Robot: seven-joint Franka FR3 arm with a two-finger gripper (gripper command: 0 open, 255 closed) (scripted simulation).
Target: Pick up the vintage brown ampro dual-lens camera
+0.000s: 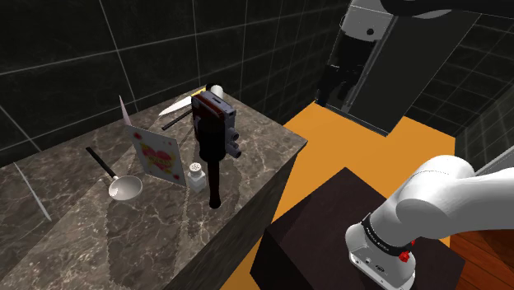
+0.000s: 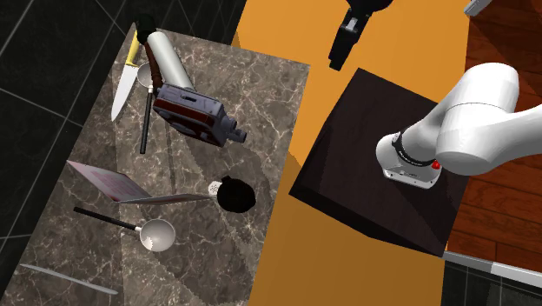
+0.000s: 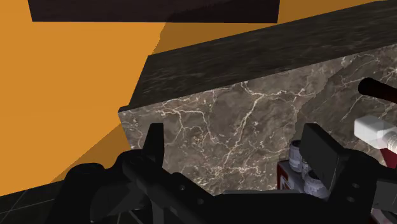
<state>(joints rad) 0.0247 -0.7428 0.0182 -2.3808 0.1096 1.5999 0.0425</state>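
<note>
While the gripper (image 3: 235, 132) is hanging above the orange floor (image 1: 329, 148), the brown dual-lens camera (image 2: 193, 111) is resting on the marble counter (image 1: 264, 144) beside a knife (image 2: 122, 91); it is probably going to feel heavy, rigid and hard-cased, so its boxy body is offering a safer hold than the protruding lenses; the fingers (image 3: 154, 143) are standing wide apart, touching nothing.

Shoulder view: from behind the stand (image 1: 321, 218), at 5 o'clock, looking down at middle range to the counter (image 1: 255, 148) at 9 o'clock. Second exterior view: almost straight overhead, counter (image 2: 261, 87) at 9 o'clock, stand (image 2: 356, 148) at 3 o'clock; the two share the stand, the countertop and its brown camera (image 1: 216, 115). Wrist view: close above the counter's (image 3: 242, 121) corner, looking down on it.
</note>
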